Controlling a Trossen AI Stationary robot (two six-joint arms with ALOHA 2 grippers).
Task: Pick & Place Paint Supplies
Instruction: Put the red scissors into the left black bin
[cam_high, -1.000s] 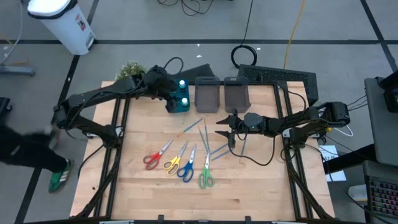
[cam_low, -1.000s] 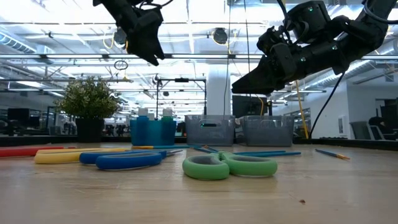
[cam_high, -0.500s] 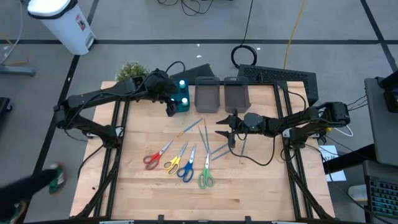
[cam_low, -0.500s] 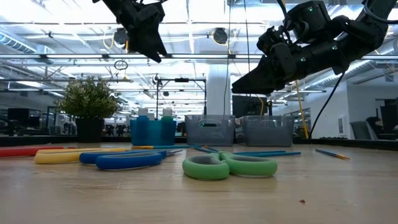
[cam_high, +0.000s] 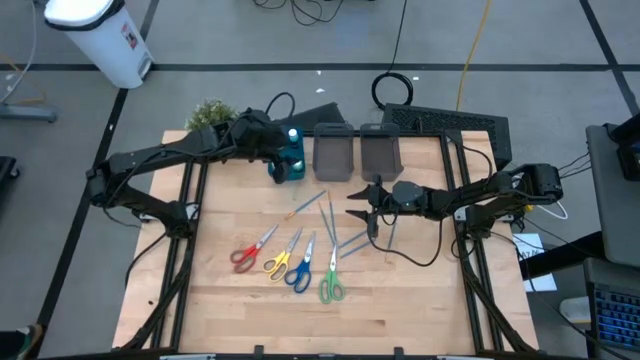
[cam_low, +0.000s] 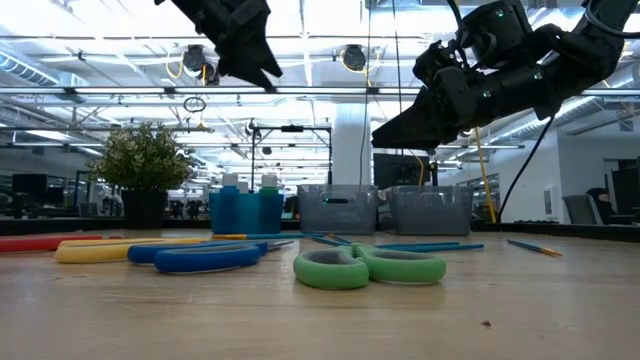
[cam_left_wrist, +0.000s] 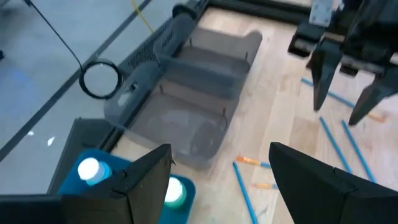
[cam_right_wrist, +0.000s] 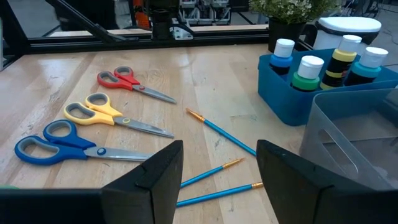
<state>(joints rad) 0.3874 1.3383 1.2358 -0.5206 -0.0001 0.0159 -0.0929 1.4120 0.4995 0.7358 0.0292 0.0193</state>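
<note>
- Left gripper (cam_high: 276, 168) hangs open and empty above the blue bin (cam_high: 292, 166) at the table's far edge, its two dark wedge fingers (cam_left_wrist: 140, 180) well apart
- Right gripper (cam_high: 362, 203) hovers open and empty over the brushes, just in front of the grey bins; its blunt black fingers (cam_right_wrist: 146, 174) stand apart
- Four bottles (cam_right_wrist: 308, 73) stand upright in the blue bin: small, round, smooth plastic, with caps that look white, one body dark with a yellow band
- Four scissors lie flat in a row on the table's near middle, well apart from the bins: red scissors (cam_high: 251, 249), yellow scissors (cam_high: 282, 256), blue scissors (cam_high: 299, 267) and green scissors (cam_high: 331, 279), all with glossy looped handles and bare metal blades
- Brushes (cam_high: 330, 217) lie loose between the scissors and the bins, thin blue sticks with orange tips; probably five or six, too crossed to count surely
- Two grey bins (cam_high: 334, 154), translucent, rectangular and round-cornered, sit side by side right of the blue bin
- Table (cam_high: 400, 300) is pale wood with visible grain
- Leafy plant (cam_high: 208, 113) in a dark pot stands at the far left corner, beside the left arm
</note>
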